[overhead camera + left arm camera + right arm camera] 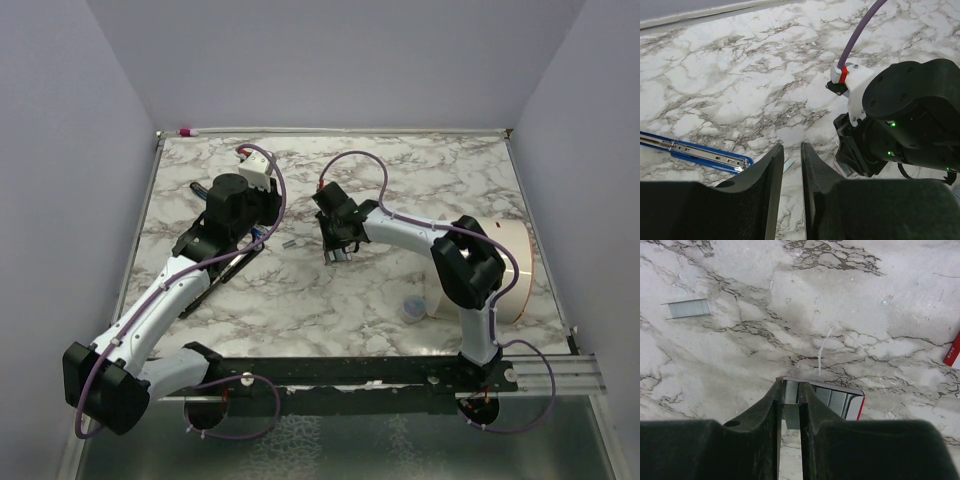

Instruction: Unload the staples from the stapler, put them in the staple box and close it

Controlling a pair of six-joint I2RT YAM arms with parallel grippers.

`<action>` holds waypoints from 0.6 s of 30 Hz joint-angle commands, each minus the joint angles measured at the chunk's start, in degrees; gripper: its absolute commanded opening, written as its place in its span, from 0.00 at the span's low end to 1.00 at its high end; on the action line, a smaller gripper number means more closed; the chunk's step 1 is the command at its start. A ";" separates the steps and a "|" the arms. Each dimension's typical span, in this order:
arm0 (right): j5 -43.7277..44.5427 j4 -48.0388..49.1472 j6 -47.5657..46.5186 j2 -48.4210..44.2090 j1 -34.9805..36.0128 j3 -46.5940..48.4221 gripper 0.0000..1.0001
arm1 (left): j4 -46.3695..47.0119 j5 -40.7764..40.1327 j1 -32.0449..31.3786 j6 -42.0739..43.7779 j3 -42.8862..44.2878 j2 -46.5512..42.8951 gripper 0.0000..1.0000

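The stapler [222, 270] lies under my left arm; its open blue-trimmed magazine [695, 151] shows at the left of the left wrist view. My left gripper [258, 228] [792, 165] hangs well above the table, its jaws a narrow gap apart and empty. A loose strip of staples [290, 243] [788, 164] [688, 308] lies on the marble, beyond its fingertips. My right gripper [338, 252] [791, 395] is shut on another strip of staples [791, 407], held over a small open white box with a red edge [840, 399] that has more strips in it.
A big white cylinder tub [508, 268] lies at the right by my right arm. A small translucent cap [412, 308] sits near it. A red-and-white piece [954, 350] lies at the right edge of the right wrist view. Walls close in the table.
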 commanded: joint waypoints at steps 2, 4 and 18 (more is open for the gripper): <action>1.63 -0.59 0.77 0.78 0.90 1.99 0.13 | -0.27 -1.14 -0.45 0.62 -0.46 -1.56 0.24; 1.82 -0.73 0.88 1.13 0.90 2.09 0.13 | -0.33 -1.10 -0.46 0.67 -0.42 -1.59 0.24; 2.85 -0.91 1.19 1.95 1.32 2.09 0.15 | -0.29 -1.14 -0.64 0.64 -0.55 -1.75 0.24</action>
